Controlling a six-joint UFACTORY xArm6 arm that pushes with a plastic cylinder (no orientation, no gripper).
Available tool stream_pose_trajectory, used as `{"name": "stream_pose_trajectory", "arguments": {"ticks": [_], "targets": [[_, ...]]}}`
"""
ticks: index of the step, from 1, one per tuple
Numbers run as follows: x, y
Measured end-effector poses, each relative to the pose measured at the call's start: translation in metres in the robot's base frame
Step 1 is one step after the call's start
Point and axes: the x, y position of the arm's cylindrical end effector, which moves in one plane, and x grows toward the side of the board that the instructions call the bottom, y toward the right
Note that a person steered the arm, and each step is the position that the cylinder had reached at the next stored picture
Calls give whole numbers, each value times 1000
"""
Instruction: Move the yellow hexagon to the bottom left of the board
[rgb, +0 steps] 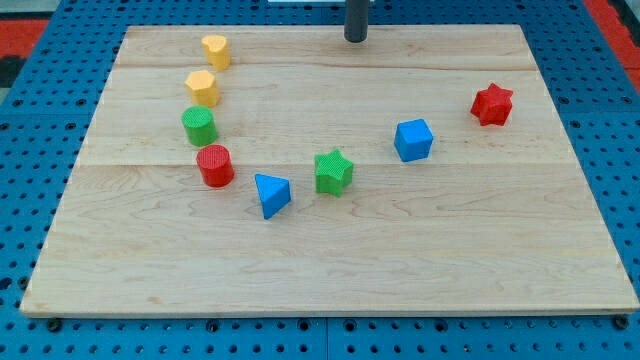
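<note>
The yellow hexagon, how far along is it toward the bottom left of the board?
Nothing looks done yet: the yellow hexagon sits in the upper left, just above the green cylinder and below another yellow block. In hand: my tip is at the view's top centre, well apart from every block. Left: reach the hexagon and push it down to the wooden board's bottom left corner.

Lab bench, blue pegboard (600, 120), wooden board (400, 260)
</note>
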Motion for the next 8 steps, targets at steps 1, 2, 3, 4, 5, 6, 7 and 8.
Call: {"name": "stream_pose_trajectory", "arguments": {"ticks": [1, 2, 3, 4, 5, 6, 7, 8], "targets": [[-2, 0], [-17, -12], [-16, -79], [-6, -176], [23, -189], [75, -186], [98, -154], [133, -154]]}}
